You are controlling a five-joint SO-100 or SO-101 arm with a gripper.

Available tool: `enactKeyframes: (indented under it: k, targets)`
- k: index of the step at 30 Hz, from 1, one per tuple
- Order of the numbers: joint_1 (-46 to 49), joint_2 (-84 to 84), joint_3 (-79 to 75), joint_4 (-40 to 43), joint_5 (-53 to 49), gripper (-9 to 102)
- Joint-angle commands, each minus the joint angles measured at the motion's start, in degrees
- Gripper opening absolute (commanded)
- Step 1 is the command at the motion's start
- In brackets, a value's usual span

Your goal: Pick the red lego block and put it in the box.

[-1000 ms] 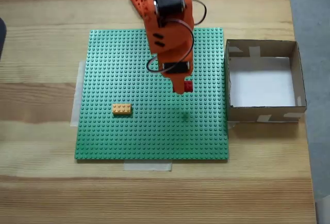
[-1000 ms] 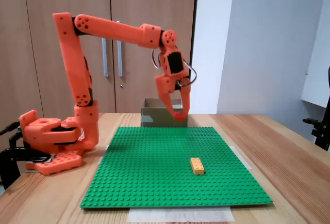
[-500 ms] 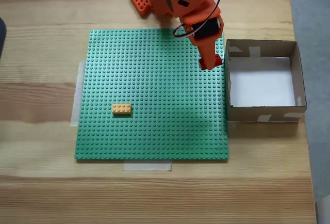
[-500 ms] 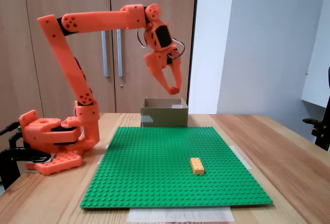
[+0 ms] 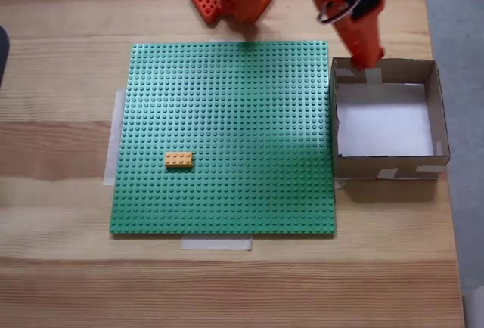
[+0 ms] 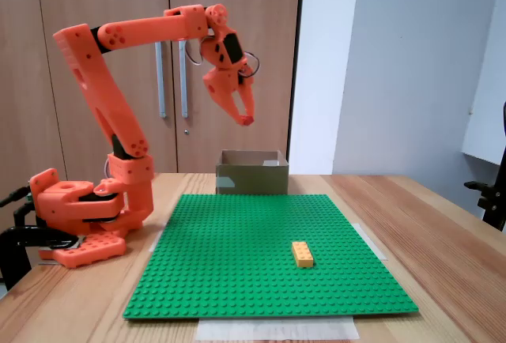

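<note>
Beside green baseplate [image 5: 227, 135], yellow-orange brick [image 5: 178, 160] aboard: box [image 5: 386, 167].

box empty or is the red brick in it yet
Empty: the box shows a bare white floor; the red lego block is raised in the gripper.

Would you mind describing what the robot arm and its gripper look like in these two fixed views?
The arm is bright orange plastic with boxy links and rows of small round holes. Black motor blocks sit at the joints, and thin dark cables loop around the wrist. The gripper has two tapered orange fingers. The base is orange as well.
</note>
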Motion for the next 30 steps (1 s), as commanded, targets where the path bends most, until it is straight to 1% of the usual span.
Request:
enactKeyframes:
  k: [1,9,24,30]
  targets:
    - [-1.32,-0.09,-1.76,-1.05,0.26,3]
    - [-2.55,-6.06,-1.93,-2.29,0.88,3]
    - [1.32,-18.98,-2.81,-5.19,4.04,4]
    - [2.02,-21.8,-2.9,-5.89,4.83,4]
